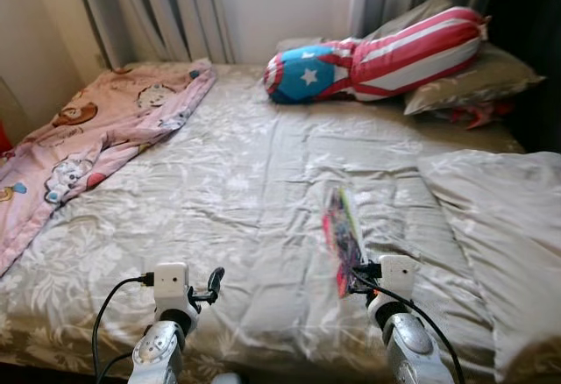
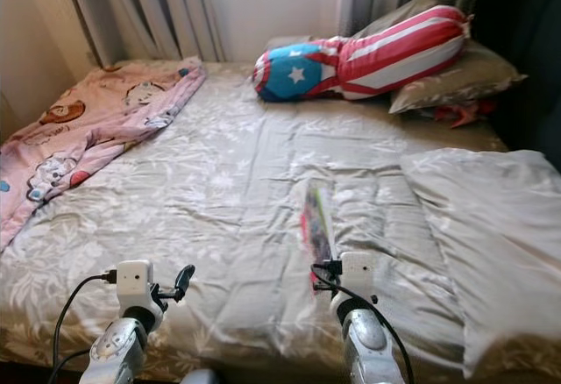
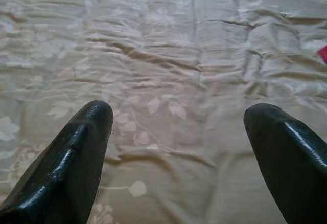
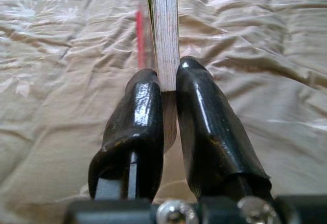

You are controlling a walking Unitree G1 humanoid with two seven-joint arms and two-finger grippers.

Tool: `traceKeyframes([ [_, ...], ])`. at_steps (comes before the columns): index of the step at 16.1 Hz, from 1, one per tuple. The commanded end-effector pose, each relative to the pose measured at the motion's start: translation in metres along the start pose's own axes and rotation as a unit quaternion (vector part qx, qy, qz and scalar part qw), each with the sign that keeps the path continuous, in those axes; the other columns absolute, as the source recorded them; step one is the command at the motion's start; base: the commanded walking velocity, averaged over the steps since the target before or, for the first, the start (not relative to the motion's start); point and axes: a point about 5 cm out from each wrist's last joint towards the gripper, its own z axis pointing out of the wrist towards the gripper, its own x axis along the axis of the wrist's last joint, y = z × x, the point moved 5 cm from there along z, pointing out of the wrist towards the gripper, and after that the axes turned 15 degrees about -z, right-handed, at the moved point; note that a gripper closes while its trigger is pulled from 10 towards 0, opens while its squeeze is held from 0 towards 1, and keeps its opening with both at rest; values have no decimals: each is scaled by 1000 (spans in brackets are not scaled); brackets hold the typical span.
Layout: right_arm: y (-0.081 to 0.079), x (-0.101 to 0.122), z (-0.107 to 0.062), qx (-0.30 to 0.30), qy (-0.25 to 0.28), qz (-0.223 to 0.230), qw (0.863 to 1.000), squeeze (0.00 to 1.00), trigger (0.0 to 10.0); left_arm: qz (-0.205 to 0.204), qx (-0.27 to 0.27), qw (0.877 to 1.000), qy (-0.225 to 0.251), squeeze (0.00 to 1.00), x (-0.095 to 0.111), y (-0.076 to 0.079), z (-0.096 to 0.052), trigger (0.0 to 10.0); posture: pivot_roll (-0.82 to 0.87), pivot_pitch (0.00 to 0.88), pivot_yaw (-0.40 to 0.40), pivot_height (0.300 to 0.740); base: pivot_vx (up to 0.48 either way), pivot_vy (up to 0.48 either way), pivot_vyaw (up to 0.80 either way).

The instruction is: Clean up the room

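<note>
Two grippers hover over the bed (image 1: 245, 191): the right gripper (image 1: 349, 272) pinches a thin colourful book (image 1: 343, 231) upright. Right wrist view: fingers (image 4: 138, 116) clamp its edge; keep it level when carrying. Left wrist view: left gripper (image 3: 176, 147) spread, empty.

The book (image 1: 344, 237) I hold on edge is blurred, so its colourful cover cannot be read; my fingers (image 4: 204, 127) hide its lower end. A red thing (image 1: 478, 114) near the bed's far right corner lies mostly under the grey pillow (image 1: 473, 79), perhaps a toy. The pink blanket (image 1: 79, 147) runs off the picture's left edge.
</note>
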Motion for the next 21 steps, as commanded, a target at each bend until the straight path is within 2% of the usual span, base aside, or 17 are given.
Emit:
traceKeyframes([
  [1,2,17,5,0,27,-6,1000,0,10000,2,4,1000,1,0,2,-3,-1,10000,-44,0,38,643,345,0,0],
  [8,-1,14,4,7,20,-14,1000,0,10000,0,3,1000,2,0,2,-1,0,10000,-46,0,37,643,357,0,0],
  [10,0,9,4,6,10,-7,1000,0,10000,0,3,1000,4,0,2,-1,0,10000,-43,0,37,643,0,0,0],
  [13,0,3,7,10,-7,27,1000,0,10000,2,3,1000,4,0,3,-2,-1,10000,-37,0,39,643,0,0,0],
  [17,-1,-5,11,33,-34,34,998,0,10000,5,2,1000,5,0,3,-5,-4,10000,-19,14,46,643,0,0,0],
  [18,0,-1,14,42,-31,52,997,0,10000,8,2,1000,4,0,3,-6,-5,10000,-14,21,50,643,0,0,0],
  [21,1,12,22,58,-20,63,996,0,10000,16,1,1000,0,0,2,-11,-11,10000,6,41,61,643,0,0,0],
])
